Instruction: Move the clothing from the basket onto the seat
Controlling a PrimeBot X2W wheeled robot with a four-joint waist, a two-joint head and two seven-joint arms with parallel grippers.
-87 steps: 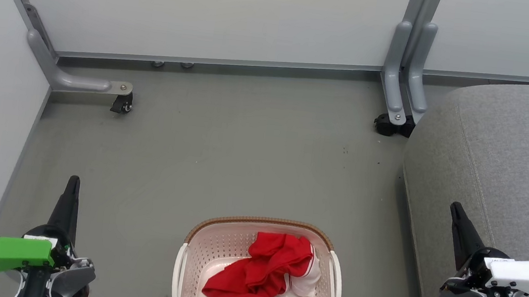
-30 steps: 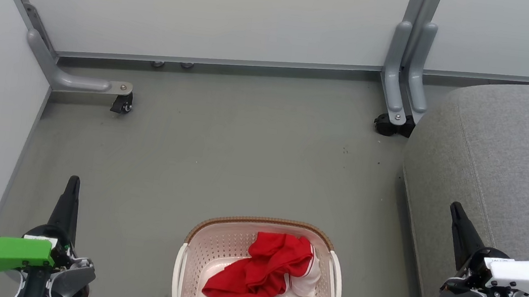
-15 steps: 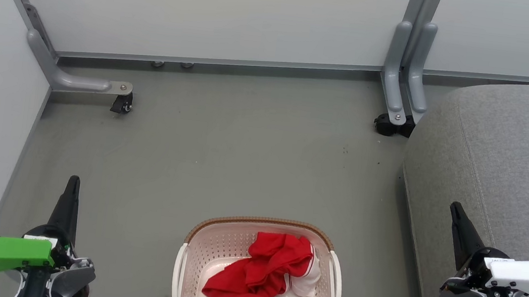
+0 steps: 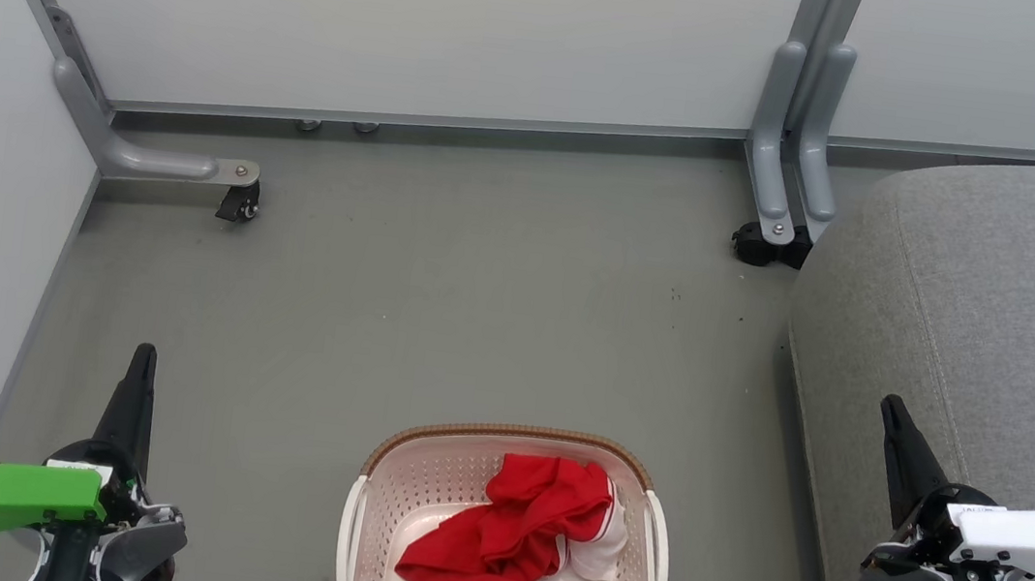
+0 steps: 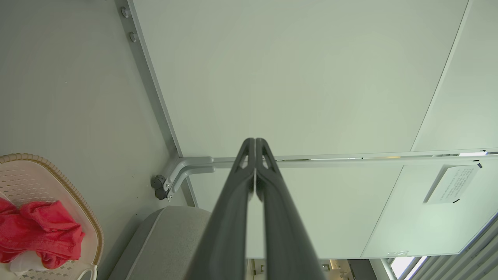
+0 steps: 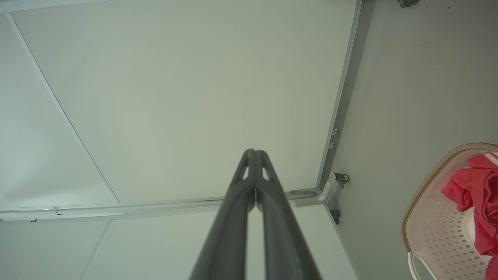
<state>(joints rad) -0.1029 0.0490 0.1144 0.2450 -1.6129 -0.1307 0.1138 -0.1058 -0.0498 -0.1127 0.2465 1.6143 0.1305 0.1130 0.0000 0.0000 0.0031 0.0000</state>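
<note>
Parks the left gripper (image 4: pixel 143 357) at lower left and the right gripper (image 4: pixel 890 403) at lower right, each with fingers pressed together on nothing, flanking the laundry basket (image 4: pixel 501 431) at bottom centre. Shows the red clothing (image 4: pixel 502 552) heaped inside, probably pending a first reach. Places the grey seat (image 4: pixel 992 315) at right, close for the transfer.

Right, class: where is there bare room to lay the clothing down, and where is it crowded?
The seat is bare cushion beyond the right gripper. The floor between the wheeled panel feet and the basket is bare too. Crowded: the basket, heaped with red clothing.
</note>
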